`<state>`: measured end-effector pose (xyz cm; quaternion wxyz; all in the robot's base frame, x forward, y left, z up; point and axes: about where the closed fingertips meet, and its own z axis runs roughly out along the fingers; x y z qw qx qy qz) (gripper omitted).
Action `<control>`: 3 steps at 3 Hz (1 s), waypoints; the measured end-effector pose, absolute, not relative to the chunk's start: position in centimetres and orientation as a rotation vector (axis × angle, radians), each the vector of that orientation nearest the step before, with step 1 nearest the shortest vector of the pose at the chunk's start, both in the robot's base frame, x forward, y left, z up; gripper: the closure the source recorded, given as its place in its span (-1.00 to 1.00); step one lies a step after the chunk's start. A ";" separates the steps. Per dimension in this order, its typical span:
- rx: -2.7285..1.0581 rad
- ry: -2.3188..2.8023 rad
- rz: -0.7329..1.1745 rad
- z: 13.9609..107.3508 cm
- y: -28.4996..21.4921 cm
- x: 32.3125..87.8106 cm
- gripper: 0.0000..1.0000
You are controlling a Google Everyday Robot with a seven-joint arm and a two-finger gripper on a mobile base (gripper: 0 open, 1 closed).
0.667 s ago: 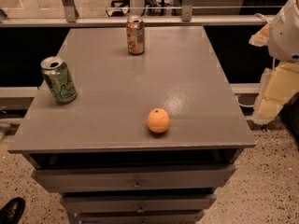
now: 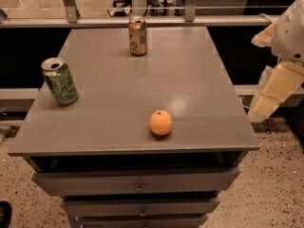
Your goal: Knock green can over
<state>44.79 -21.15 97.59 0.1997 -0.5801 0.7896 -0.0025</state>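
Observation:
The green can (image 2: pixel 60 81) stands upright near the left edge of the grey table (image 2: pixel 142 80), green with dark squiggles and an open silver top. My gripper (image 2: pixel 273 91) shows as a pale yellow and white part of the arm at the right edge of the camera view. It is off the table's right side, far from the green can and touching nothing.
An orange-brown can (image 2: pixel 137 35) stands upright at the table's far middle. A round orange fruit (image 2: pixel 161 122) lies near the front edge. Drawers (image 2: pixel 137 186) sit under the tabletop. A rail and a glass partition (image 2: pixel 95 4) run behind the table.

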 end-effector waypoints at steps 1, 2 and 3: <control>-1.541 2.139 0.170 95.9 -17.8 47.2 -1.00; -1.474 1.940 0.439 94.4 -9.4 50.9 -1.00; -1.434 1.816 0.577 94.5 -4.2 52.6 -1.00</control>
